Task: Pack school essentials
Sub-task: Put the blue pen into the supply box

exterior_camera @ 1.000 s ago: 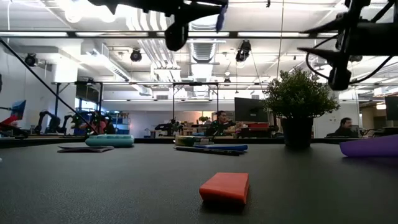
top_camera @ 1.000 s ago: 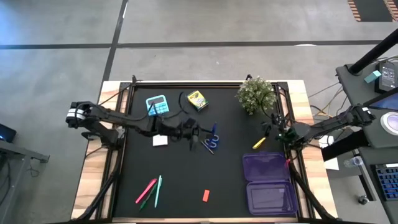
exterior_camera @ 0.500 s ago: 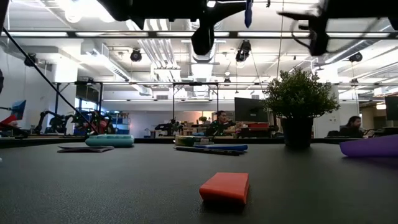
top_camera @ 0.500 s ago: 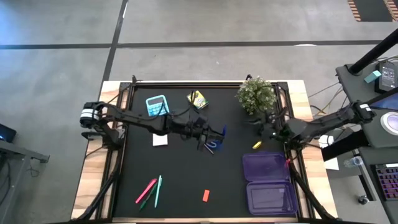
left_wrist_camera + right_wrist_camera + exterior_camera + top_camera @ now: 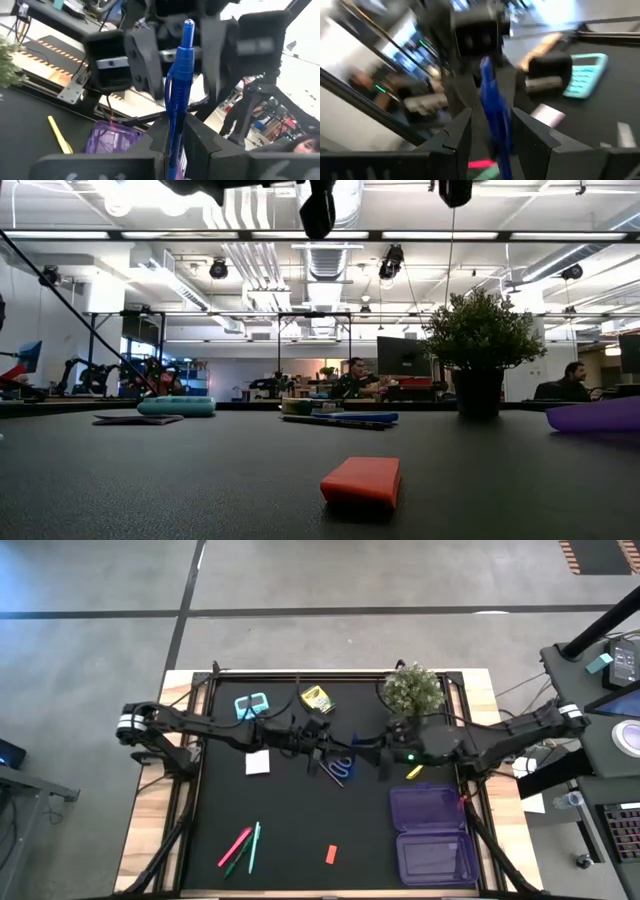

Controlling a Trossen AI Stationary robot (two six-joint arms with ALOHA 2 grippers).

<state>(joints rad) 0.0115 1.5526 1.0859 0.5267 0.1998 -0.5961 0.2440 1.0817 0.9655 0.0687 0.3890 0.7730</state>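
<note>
A: Blue pen (image 5: 179, 85), where is it and who has it?

B: Up in the air over the middle of the table. The left gripper (image 5: 172, 145) is clamped on its lower barrel, and the pen stands roughly upright. The right gripper (image 5: 491, 119) faces it with fingers spread on either side of the barrel. I see no contact on that side.

A: How will it handle?

B: My guess is light, stiff and smooth. A thin round plastic barrel can swivel or slide in flat pads. I'd take it squarely across the mid-barrel, clear of the left fingers, and close firmly before the left lets go.

A: And the container?

B: The translucent purple case (image 5: 392, 810) lies open on the right side of the black mat (image 5: 290, 830), both halves flat. From above, both look empty. A thin yellow stick (image 5: 414, 771) lies on the mat just beside the case, not in it.

A: What else is unpacked?

B: The blue-handled scissors (image 5: 338, 769) lie under the two grippers. The orange eraser (image 5: 330, 854), pink pen (image 5: 235, 846), teal pen (image 5: 253, 845), white note pad (image 5: 257, 763) and yellow crayon box (image 5: 316, 698) are spread over the mat.
</note>
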